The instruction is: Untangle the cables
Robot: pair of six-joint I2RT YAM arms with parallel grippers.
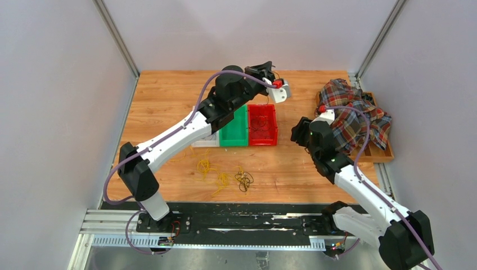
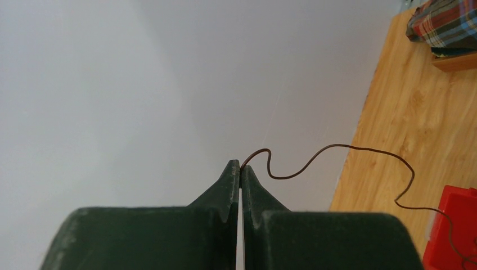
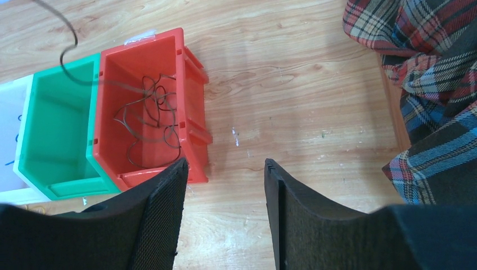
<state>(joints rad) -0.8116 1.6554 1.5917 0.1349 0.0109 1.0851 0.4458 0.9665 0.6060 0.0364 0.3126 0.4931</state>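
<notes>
One dark cable [image 2: 337, 149] is pinched by its very end between the tips of the left hand [image 2: 241, 169], which is closed tight on it and raised above the red bin [image 3: 188, 84]. The rest of the strand curves down into that bin and lies there in loose loops. The right hand [image 3: 225, 163] stands roughly half open with nothing in it, over bare tabletop [image 3: 315, 67] just beside the red bin, on the side away from the green bin [image 3: 56, 118]. The yellow cables [image 1: 205, 166] and a second dark cable [image 1: 243, 180] lie knotted on the tabletop on the arm-base side of the red bin.

The risks, as I judge them: the grip has so little wire that it could slip out early. Letting go from this height could drop the tail over the bin wall. The springy loops could also snag and be dragged out if the hand pulls away while closed.
</notes>
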